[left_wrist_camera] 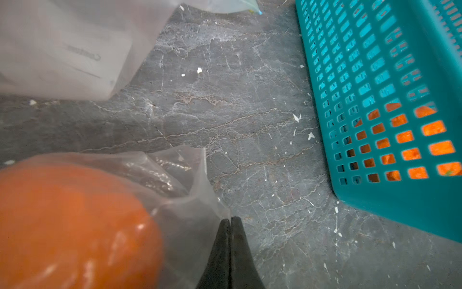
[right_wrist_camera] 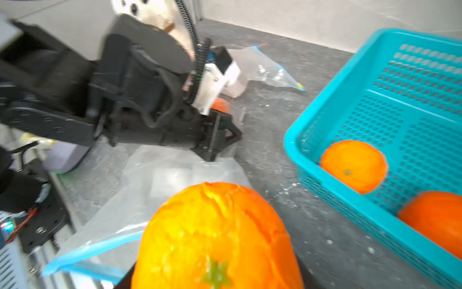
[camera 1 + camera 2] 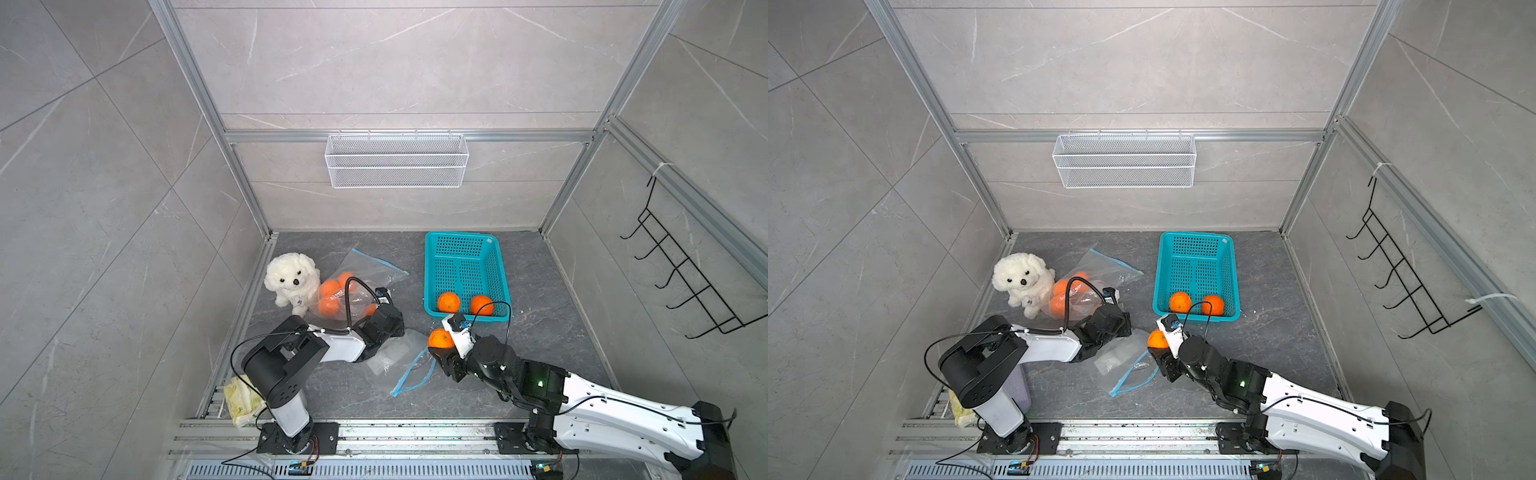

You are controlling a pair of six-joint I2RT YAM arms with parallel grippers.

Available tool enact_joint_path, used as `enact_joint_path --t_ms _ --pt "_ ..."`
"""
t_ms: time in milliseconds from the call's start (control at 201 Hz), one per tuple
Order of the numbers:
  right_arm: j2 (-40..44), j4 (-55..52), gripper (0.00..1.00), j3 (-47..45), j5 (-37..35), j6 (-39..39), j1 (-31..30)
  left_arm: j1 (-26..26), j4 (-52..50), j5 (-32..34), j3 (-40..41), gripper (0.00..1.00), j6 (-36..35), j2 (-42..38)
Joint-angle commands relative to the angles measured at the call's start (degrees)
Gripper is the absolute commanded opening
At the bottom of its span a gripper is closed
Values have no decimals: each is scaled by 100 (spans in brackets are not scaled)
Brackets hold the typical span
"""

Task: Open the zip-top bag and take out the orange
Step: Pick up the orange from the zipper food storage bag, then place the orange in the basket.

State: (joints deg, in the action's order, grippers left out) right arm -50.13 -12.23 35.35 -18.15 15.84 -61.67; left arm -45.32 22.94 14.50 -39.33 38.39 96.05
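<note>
Right wrist view: the orange (image 2: 215, 237) is seen nearest, out of the front bag (image 2: 160, 180) — light, soft-skinned, best clamped across its middle. Left wrist view: the left gripper (image 1: 230, 221) is closed, seemingly on the front bag (image 1: 185, 190) — thin, slippery film. Top views: the orange is gripped by the right gripper (image 3: 440, 344) beside the basket (image 3: 430, 270); dark marbled table (image 3: 540, 353), grey tiled walls (image 3: 395, 62).

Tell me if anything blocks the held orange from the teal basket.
Nothing visible does. The right gripper holds the orange just short of the basket; only bare tabletop lies between. Two oranges already sit inside its near wall.
</note>
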Motion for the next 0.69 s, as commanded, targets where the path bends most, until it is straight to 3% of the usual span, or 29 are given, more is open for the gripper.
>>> enact_joint_path --t_ms 0,75,174,259,363,448,562,687 --pt "-439 -683 45 759 -464 -252 476 28 -297 -13 -194 24 -244 -505" --pt "-1040 -849 45 1403 -10 -377 1257 23 -479 -84 -338 51 -388 -798" --pt "-2004 -753 45 2195 322 -535 2130 18 -637 -165 -539 69 -573 -1172" --pt "-3011 -819 45 3027 904 -580 2741 25 -710 -394 -716 73 -670 -1342" --pt "-4171 -1083 43 4024 1180 -688 3110 23 -474 -846 -714 78 -675 -1407" --pt "-4954 -1232 43 4659 1559 -637 3434 19 -414 -853 -756 83 -644 -1273" --pt "-5745 -1521 41 5240 1534 -642 3607 19 -302 -932 -791 92 -579 -1027" --pt "-6245 -1572 42 5417 1546 -667 3763 27 -154 -1078 -790 93 -510 -820"
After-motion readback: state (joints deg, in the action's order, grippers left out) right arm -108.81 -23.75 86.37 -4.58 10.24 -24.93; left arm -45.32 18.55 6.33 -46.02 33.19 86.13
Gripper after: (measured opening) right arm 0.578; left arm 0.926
